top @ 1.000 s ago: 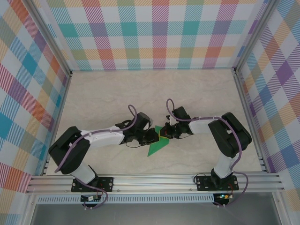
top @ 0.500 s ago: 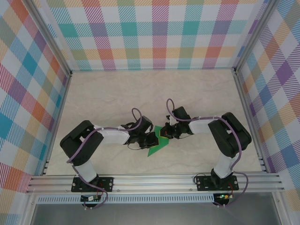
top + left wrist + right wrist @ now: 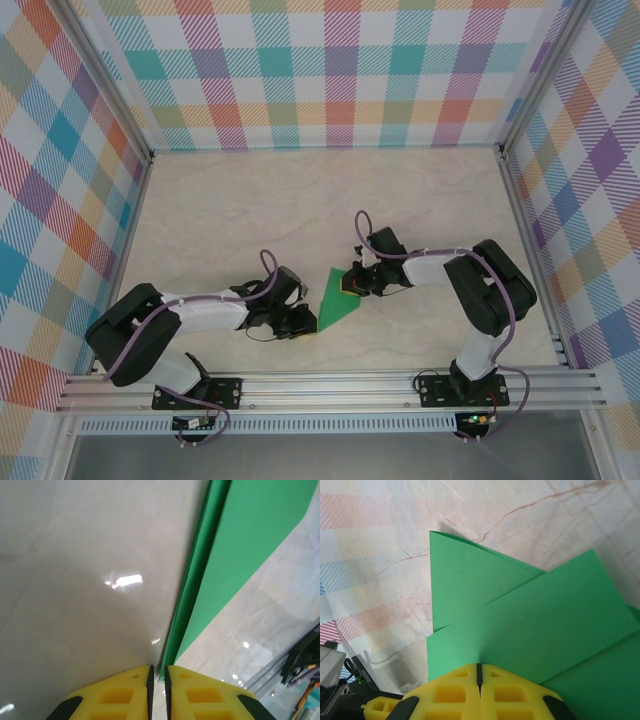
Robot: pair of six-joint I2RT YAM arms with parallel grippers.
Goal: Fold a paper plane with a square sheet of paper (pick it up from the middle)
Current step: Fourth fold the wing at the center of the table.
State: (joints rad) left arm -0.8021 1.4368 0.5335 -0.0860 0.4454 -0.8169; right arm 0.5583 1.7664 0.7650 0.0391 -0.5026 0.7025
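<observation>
The square sheet of paper (image 3: pixel 333 300) is bright green and folded into a flat pointed shape, lying at mid-table. My right gripper (image 3: pixel 347 284) sits on its far right part. In the right wrist view the paper (image 3: pixel 520 625) shows overlapping folded layers, and the right gripper (image 3: pixel 479 666) is shut with its tips against the top layer. My left gripper (image 3: pixel 308 322) is low at the paper's near left corner. In the left wrist view a folded edge of the paper (image 3: pixel 250 540) runs to the left gripper (image 3: pixel 158 672), whose jaws stand a narrow slit apart, bare table showing between them.
An aluminium rail (image 3: pixel 330 385) runs along the near edge, with both arm bases on it. Checkered walls (image 3: pixel 330 70) close in the back and sides. Bare marbled tabletop (image 3: pixel 250 200) lies beyond the paper.
My left arm has drawn back toward the near left, along the paper's edge to its corner, and its jaws have parted slightly. More of the paper is uncovered. The right gripper has stayed put.
</observation>
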